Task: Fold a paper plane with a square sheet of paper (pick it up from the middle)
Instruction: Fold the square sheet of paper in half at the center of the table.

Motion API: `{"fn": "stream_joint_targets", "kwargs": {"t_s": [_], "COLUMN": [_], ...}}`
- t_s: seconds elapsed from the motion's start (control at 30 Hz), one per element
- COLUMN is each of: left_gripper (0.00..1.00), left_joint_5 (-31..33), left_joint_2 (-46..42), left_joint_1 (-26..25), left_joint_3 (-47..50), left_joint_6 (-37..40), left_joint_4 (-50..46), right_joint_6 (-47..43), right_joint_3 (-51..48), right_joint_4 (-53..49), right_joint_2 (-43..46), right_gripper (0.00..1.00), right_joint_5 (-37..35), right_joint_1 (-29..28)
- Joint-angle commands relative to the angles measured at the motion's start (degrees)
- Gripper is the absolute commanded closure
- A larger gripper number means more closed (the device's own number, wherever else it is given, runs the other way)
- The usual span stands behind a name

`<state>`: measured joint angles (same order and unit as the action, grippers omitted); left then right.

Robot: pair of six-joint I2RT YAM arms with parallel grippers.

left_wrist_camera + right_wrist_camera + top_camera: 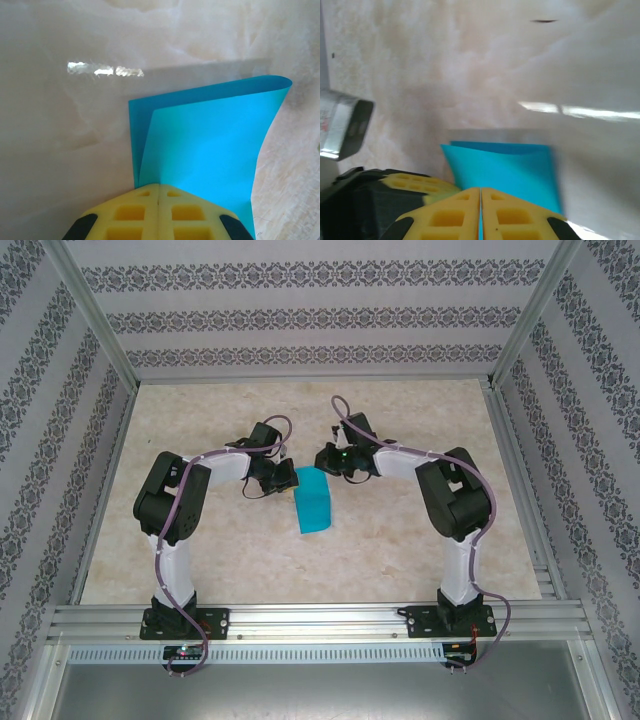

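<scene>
On the marbled table (200,550), the square sheet of paper (314,508) sits at the centre between the arms, folded double with its top layer bowed. The left gripper (158,194) has its jaws pressed together on the sheet's far left corner. Just beside it, the right gripper (480,195) is moving above the sheet by its far edge.

In your left wrist view, the left gripper (158,200) hides the near edge of the square sheet of paper (210,145), and the bottom border crops the sheet's lower right corner. Your right wrist view is smeared, so the sheet's right edge is indistinct. A grey boxy part (342,125), cropped at the left border, cannot be identified.
</scene>
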<state>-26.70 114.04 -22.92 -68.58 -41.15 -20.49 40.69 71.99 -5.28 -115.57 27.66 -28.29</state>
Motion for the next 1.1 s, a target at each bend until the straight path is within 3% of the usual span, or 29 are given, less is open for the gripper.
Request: {"fn": "stream_joint_targets", "kwargs": {"t_s": [0.0,0.43,0.63,0.8,0.9,1.07], "left_gripper": [1.00,1.00,1.00,1.00,1.00,1.00], "left_joint_5": [8.8,8.9,8.4,8.8,8.9,9.1], "left_joint_2": [6.7,6.7,6.2,6.2,6.3,6.3], "left_joint_1": [-1.1,-1.1,-1.1,-1.2,-1.1,-1.1], "left_joint_3": [3.4,4.5,6.2,5.8,5.8,5.6], "left_joint_6": [1.2,1.3,1.1,1.3,1.3,1.4], "left_joint_4": [-7.4,-7.4,-5.8,-6.2,-6.1,-6.1], "right_joint_6": [2.0,7.0,11.5,12.2,10.3,2.7], "right_joint_3": [2.1,1.8,-2.6,-4.8,-5.6,-5.9], "right_joint_4": [2.1,3.5,7.7,10.1,9.6,4.3], "right_joint_2": [-3.3,-8.0,-4.6,-0.5,3.0,6.4], "right_gripper": [0.90,0.92,0.92,0.92,0.91,0.91], "right_joint_5": [0.8,-6.7,-15.5,-18.7,-17.8,-7.6], "right_joint_1": [-1.2,1.7,3.3,3.9,3.7,1.8]}}
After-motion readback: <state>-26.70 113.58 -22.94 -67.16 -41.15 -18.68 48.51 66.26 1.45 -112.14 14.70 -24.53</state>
